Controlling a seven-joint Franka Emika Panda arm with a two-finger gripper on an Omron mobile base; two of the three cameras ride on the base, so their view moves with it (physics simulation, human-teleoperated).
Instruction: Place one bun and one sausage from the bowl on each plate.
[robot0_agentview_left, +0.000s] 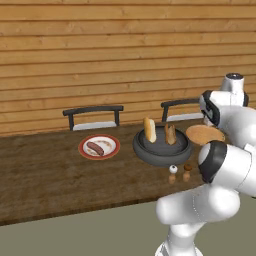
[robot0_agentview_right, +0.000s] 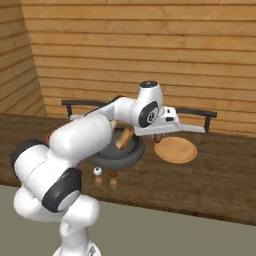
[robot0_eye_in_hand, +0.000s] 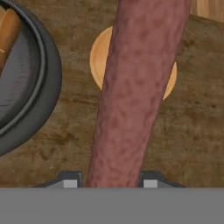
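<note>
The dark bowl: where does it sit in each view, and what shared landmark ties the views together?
Left base view: dark bowl right of centre, near the arm.
Right base view: left of centre, partly hidden.
Hand view: at the left edge, left of the sausage.
Shared landmark: the round tan plate just beside the bowl.

Base views flank table (robot0_agentview_left: 50, 185); hand view close overhead

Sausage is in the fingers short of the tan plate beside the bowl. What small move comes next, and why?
Probably move forward over the tan plate, then lower. The gripper is shut on the sausage, which hangs short of the tan plate just beside the bowl; the plate looks bare, so moving over it and lowering should land it there.
</note>
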